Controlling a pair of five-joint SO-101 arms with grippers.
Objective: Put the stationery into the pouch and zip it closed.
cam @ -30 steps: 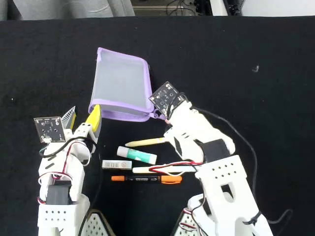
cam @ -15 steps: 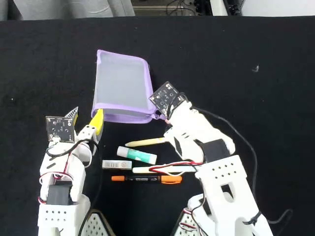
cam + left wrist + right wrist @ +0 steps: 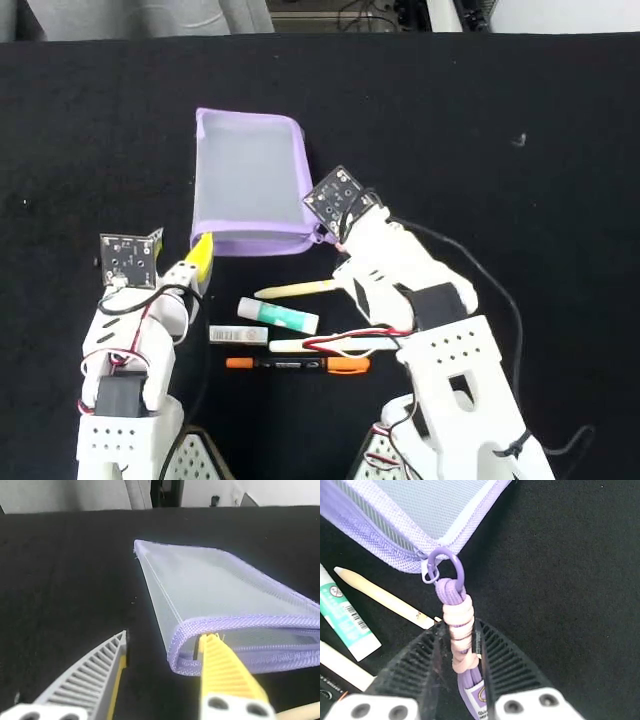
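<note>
The purple mesh pouch (image 3: 250, 180) is mid-table, its open near end held up off the cloth. My left gripper (image 3: 178, 250) stands open at its near left corner. In the left wrist view the yellow finger (image 3: 222, 667) has its tip against the pouch's (image 3: 225, 587) purple rim, and the grey finger (image 3: 95, 677) is off to the side over bare cloth. My right gripper (image 3: 335, 238) is at the near right corner, shut on the zipper pull strap (image 3: 457, 615) below its ring (image 3: 447, 562). A pencil (image 3: 300, 289), glue stick (image 3: 278, 315), eraser (image 3: 237, 334), white pen (image 3: 320, 345) and orange marker (image 3: 297, 364) lie between the arms.
The table is covered in black cloth (image 3: 520, 200), with open room to the right and beyond the pouch. Both arm bases stand at the near edge. The right arm's red and white cables (image 3: 345, 340) hang over the white pen.
My left arm has swung a little to the right, its yellow finger sliding along the pouch's near left corner. That corner has shifted slightly. The right arm has kept still.
</note>
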